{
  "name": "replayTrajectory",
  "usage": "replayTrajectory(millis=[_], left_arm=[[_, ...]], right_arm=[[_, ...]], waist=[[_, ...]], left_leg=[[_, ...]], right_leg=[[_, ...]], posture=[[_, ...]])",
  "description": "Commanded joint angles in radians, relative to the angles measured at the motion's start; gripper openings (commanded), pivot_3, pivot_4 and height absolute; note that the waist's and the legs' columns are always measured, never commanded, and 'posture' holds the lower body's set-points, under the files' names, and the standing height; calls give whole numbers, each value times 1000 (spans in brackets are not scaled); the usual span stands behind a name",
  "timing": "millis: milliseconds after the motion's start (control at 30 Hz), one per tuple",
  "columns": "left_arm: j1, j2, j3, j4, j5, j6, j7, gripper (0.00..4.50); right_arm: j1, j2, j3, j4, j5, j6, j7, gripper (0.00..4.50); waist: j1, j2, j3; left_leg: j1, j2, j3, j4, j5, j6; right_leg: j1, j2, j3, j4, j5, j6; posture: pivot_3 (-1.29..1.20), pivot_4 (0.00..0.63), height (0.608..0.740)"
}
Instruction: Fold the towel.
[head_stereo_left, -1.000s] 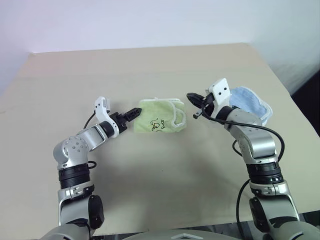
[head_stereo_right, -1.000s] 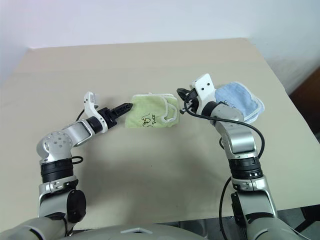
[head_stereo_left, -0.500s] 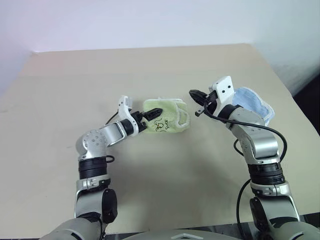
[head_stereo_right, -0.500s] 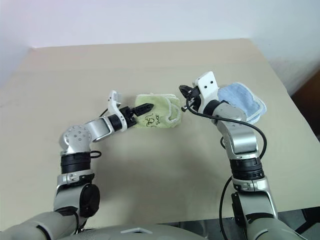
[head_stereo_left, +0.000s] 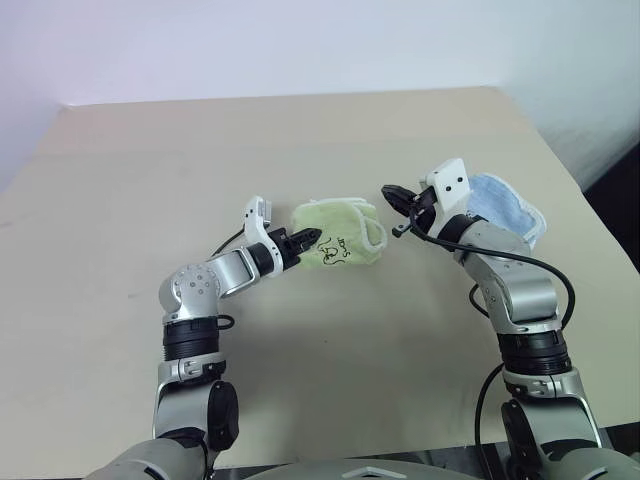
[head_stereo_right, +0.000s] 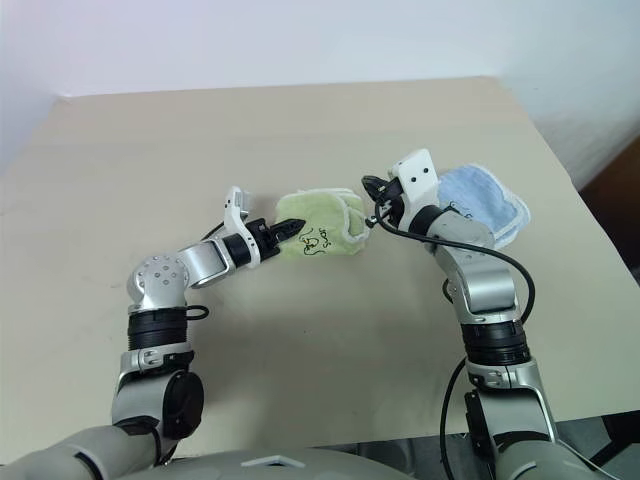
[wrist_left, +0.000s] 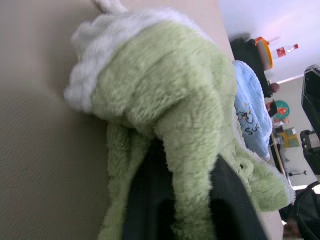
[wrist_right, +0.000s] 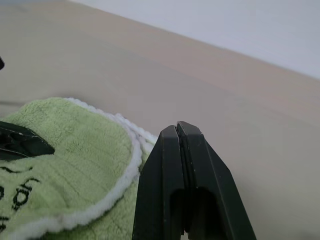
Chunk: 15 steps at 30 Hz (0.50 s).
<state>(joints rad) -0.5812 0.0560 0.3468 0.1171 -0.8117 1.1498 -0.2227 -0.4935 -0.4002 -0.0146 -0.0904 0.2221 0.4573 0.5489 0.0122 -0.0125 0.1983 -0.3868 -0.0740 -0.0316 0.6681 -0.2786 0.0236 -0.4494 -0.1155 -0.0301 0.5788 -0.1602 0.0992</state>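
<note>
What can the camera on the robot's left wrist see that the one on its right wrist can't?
Left wrist view alone: the left tool pinching a fold of the green towel, and the blue towel beyond it. Right wrist view alone: the right tool, shut on nothing, hanging above the green towel's white edging and dark embroidery. Both: the green towel on the beige table.

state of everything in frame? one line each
towel: folded into a small bundle on the table, its left edge pinched by the left hand
left hand: shut on the towel, a fold of cloth between its fingers
right hand: shut, holding nothing, just right of the towel
blue towel: folded, lying behind the right arm
table: bare apart from both towels
</note>
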Motion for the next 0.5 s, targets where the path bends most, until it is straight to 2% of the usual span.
replayTrajectory(millis=[33, 133, 267, 500], left_arm=[[2, -9, 43, -62, -33, -44, 31, 49], [-7, -9, 99, -78, -24, -120, 84, 49], [-50, 32, 252, -75, 11, -356, 219, 49], [5, 204, 436, -36, 50, -598, 321, 49]], right_arm=[[0, -6, -20, -47, 10, -8, -10, 0], [4, -8, -22, -47, 9, -8, -14, 0], [11, -18, -30, -47, 13, -9, -12, 0], [-4, -16, -18, -23, 15, -19, -2, 0]], waist=[[0, 0, 0], [-1, 0, 0], [-4, 0, 0], [-3, 0, 0]], left_leg=[[0, 0, 0, 0, 0, 0], [0, 0, 0, 0, 0, 0], [0, 1, 0, 0, 0, 0], [0, 1, 1, -1, 0, -1]], right_leg=[[0, 0, 0, 0, 0, 0], [0, 0, 0, 0, 0, 0], [-1, 1, 0, 0, 0, 0], [-1, 1, 1, 0, 0, 0]], posture=[[0, 150, 731], [0, 150, 731], [0, 150, 731], [0, 150, 731]])
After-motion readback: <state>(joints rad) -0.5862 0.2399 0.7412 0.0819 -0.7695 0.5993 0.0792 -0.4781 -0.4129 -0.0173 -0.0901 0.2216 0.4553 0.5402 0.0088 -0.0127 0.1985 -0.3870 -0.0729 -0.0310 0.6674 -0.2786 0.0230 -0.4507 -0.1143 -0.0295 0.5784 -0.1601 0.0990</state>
